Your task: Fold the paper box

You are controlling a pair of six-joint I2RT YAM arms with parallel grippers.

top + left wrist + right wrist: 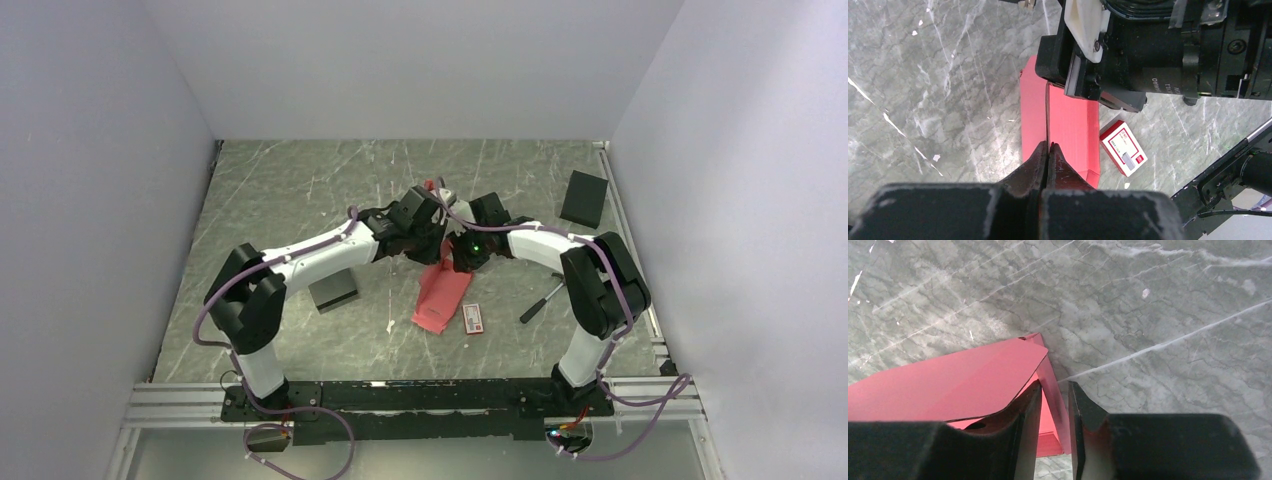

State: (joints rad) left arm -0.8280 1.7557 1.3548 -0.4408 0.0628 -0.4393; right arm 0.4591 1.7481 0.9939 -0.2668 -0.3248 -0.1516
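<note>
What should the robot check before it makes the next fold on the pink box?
1. Left gripper grips the box: ok, shut on a thin upright edge.
2. Right gripper grips a flap: not ok, its jaws stand apart with the flap between them.
3. Box folded up: not ok, it looks mostly flat and a panel sticks out loose.
4. Packet clear of the box: cannot tell, it lies right beside it.
5. Grippers clear of each other: cannot tell, they are very close together.
</note>
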